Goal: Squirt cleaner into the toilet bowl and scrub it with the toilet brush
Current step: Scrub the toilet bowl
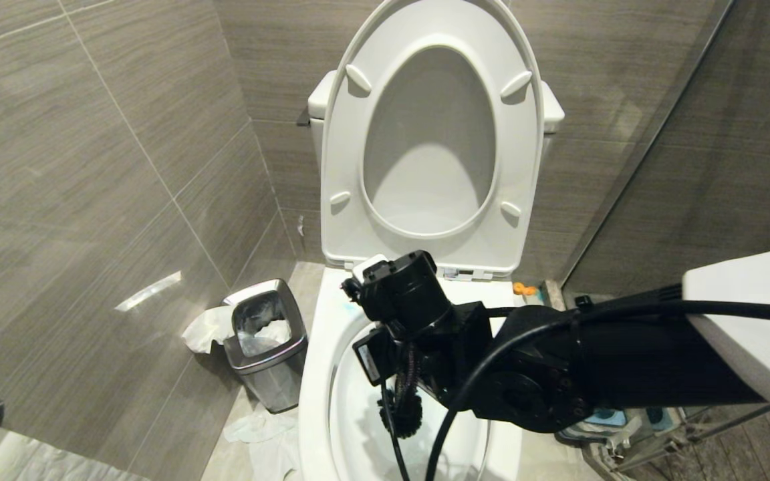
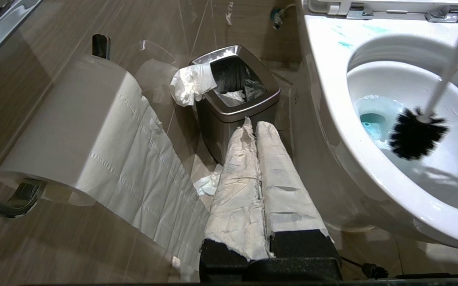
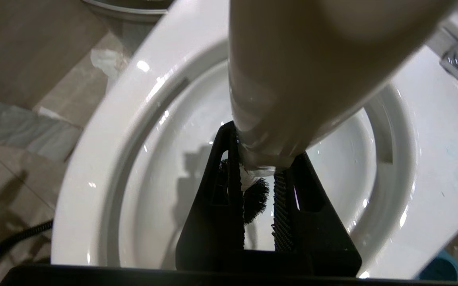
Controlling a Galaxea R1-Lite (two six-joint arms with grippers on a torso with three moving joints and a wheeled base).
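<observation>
**Right jaws on brush handle, head down in bowl, scrub stage**

My right gripper is clamped on the toilet brush, jaws nearly together around the slim white handle, pointing down over the toilet bowl. The handle's flared end fills the upper middle of the right wrist view. The black bristle head hangs inside the basin, above the water and close to the inner wall; I can't tell if the bristles touch the ceramic. In the head view my right arm reaches across the bowl's right rim, cable trailing.

My left gripper is parked outside the bowl, off its left flank, jaws shut on nothing, its fingers wrapped in whitish paper-like padding.

Progress, as I judge it: the cleaner is already in, with a blue-green tint in the water at the basin's bottom and pale turquoise smears on the rim near the hinge. Squirt step done. Scrubbing is the step in hand; how much of the wall is covered I can't say. Left: work round the basin, then return the brush.

Around the bowl: seat and lid stand raised behind it; steel waste bin just beside its left flank, tissue hanging over the edge; toilet roll further left on a wall holder.

Writing: none readable anywhere.
</observation>
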